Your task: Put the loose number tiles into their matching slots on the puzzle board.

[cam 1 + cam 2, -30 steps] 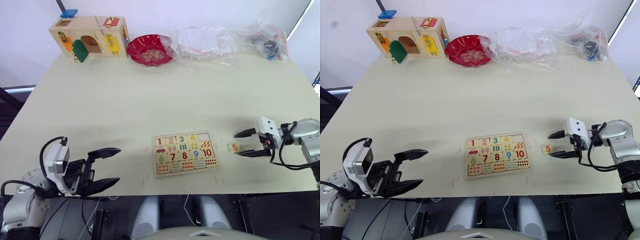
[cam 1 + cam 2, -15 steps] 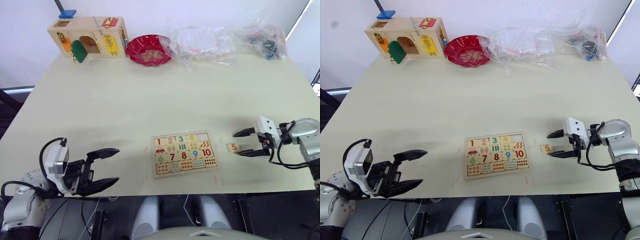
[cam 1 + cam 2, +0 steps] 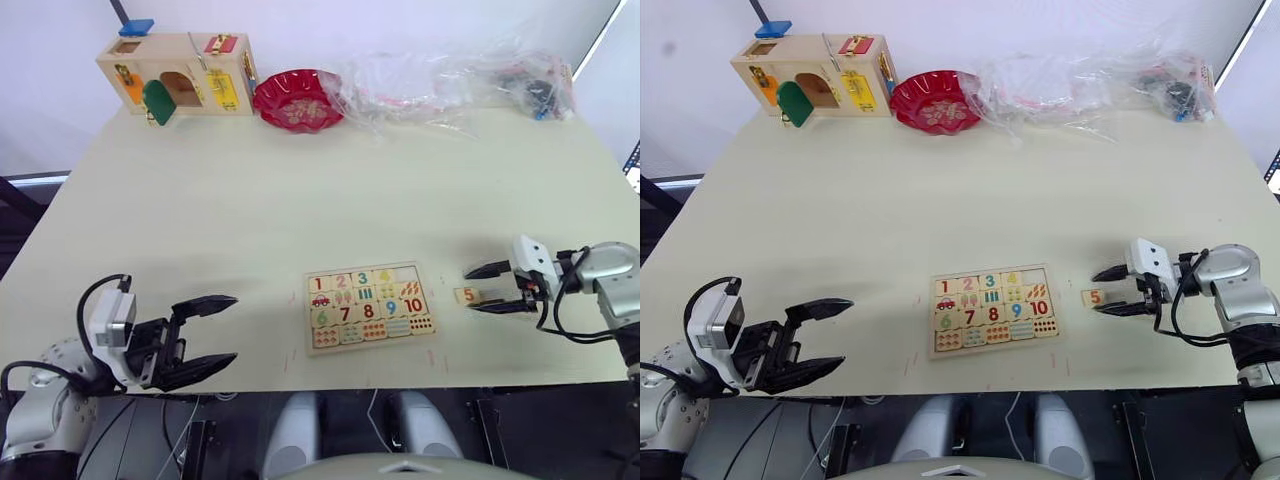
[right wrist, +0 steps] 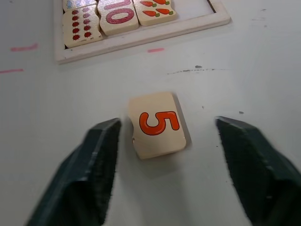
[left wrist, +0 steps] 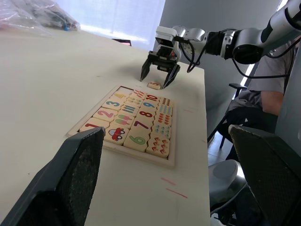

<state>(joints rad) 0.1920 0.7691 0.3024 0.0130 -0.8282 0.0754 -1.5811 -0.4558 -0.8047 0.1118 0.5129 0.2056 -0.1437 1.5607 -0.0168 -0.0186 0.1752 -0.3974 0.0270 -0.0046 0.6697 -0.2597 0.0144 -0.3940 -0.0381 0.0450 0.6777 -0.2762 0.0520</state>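
Note:
The puzzle board [image 3: 308, 315] lies near the table's front edge, at the middle. Its top row holds tiles 1 to 4, and the fifth matching slot [image 3: 408, 273] at the right end is bare. A loose tile marked 5 [image 3: 467, 295] lies flat on the table just right of the board. My right gripper [image 3: 468, 291] is open and low over the table. Its fingers [image 4: 101, 160] stand on either side of the tile [image 4: 157, 124] without touching it. My left gripper [image 3: 235, 328] hangs open with nothing in it at the front left edge, well left of the board.
A wooden latch box [image 3: 175, 75], a red bowl [image 3: 298, 98] and crumpled plastic bags [image 3: 450, 80] line the table's far edge. In the left wrist view, a seated person [image 5: 268, 103] is beyond the table's right side. Small red marks [image 4: 155, 50] dot the table around the board.
My right gripper has shifted slightly sideways over the table around the 5 tile. The tile, the board and my left gripper have not moved.

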